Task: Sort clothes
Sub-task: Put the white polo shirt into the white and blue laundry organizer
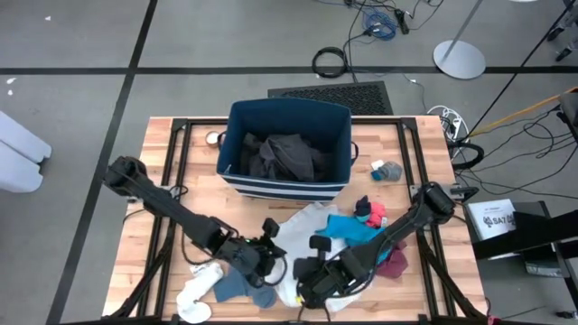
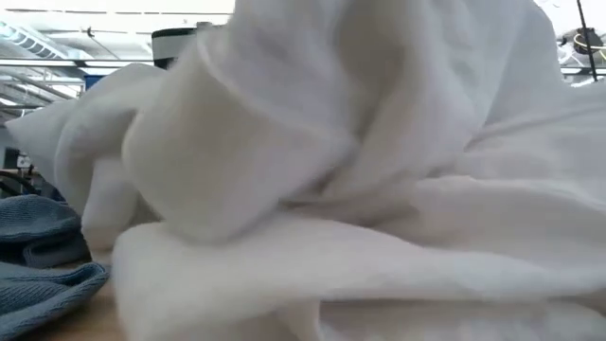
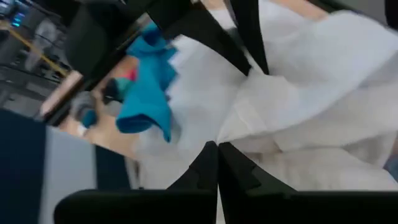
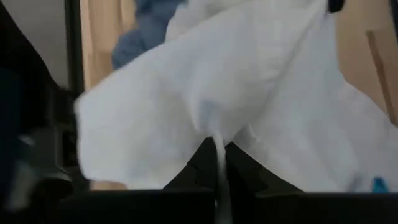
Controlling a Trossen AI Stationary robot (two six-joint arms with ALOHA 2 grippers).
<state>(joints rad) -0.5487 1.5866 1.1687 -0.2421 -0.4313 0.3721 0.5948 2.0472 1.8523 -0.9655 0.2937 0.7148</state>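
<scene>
High view first: at the near left of the table (image 1: 163, 131) lie a white sock (image 1: 192, 302) and a grey-blue garment (image 1: 237, 285), loose on the wood and apparently not yet sorted. Just right of them the left gripper (image 1: 267, 257) is raised at the left edge of the white garment (image 1: 307, 221); the left wrist view shows its fingers (image 3: 208, 163) drawn together with white cloth gathered at their tips, so it looks clamped on a fold of that garment. Beside it, near centre, the right gripper (image 1: 312, 284) holds up the near part of the same garment, and the right wrist view shows a pinch of the white fabric running between its closed fingers (image 4: 205, 163), the cloth hanging away from the tips. Two grips on one piece suggest the arms mean to hold it spread out, not bunched, probably toward the bin. In the low view the white cloth fills nearly everything, heaped close to the lens, with the grey-blue piece at its left.

Far centre stands the navy bin (image 1: 284, 149), already holding a dark grey garment (image 1: 287, 158), likely its sorted place. Right of the white piece lie the teal-blue garment (image 1: 352, 227), the red-pink socks (image 1: 370, 213) and a maroon piece (image 1: 396, 262) under the right arm; a small grey-blue sock (image 1: 386, 171) rests apart at the far right
</scene>
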